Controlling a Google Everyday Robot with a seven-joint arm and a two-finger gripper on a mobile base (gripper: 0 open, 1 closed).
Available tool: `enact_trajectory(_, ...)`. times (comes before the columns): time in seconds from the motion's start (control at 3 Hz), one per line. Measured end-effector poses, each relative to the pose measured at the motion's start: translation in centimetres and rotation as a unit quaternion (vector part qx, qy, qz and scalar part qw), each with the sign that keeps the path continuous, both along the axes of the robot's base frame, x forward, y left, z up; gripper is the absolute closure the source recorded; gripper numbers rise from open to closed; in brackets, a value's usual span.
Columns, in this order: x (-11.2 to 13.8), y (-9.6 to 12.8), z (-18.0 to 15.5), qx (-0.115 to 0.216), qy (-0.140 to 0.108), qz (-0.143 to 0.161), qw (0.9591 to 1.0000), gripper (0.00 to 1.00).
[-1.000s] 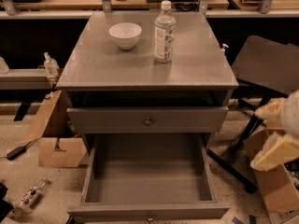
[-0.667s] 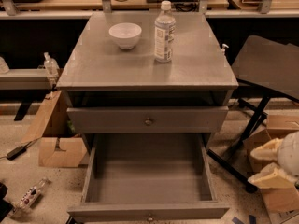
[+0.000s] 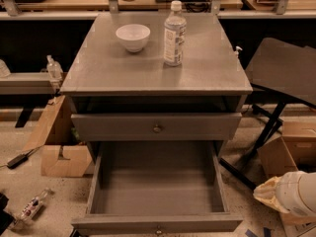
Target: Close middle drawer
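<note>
The middle drawer [image 3: 158, 191] is a wide, deep grey drawer pulled far out toward me. It is empty inside, and its flat front with a small brass knob [image 3: 158, 230] sits at the bottom edge of the view. Above it, the top drawer [image 3: 157, 127] stands slightly out with its own brass knob. The lowest drawer is hidden. My gripper [image 3: 290, 197] shows as a white and beige shape at the lower right edge. It is to the right of the open drawer's front corner and does not touch it.
A white bowl [image 3: 133, 36] and a clear water bottle [image 3: 174, 32] stand on the cabinet top [image 3: 123, 73]. A dark folding table [image 3: 286, 73] and a cardboard box [image 3: 289, 149] are to the right. Another cardboard box [image 3: 61, 147] and a fallen bottle [image 3: 32, 207] lie on the floor to the left.
My gripper has dropped from mid-height at the right edge down to the lower right corner. The drawers, bowl and bottle have not moved.
</note>
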State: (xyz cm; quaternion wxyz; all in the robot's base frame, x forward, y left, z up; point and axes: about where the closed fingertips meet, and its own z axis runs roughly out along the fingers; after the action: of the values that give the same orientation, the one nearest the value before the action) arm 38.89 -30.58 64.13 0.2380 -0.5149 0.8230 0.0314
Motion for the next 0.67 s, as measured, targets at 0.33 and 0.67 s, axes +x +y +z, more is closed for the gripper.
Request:
enact_trajectory(0.33,0.4,-0.1,0.0,-0.001,-0.006,-0.003,1.0000,1.00)
enact_trajectory(0.67,-0.5,1.0,-3.4,0.028,0.008,-0.008,0.9995,1.00)
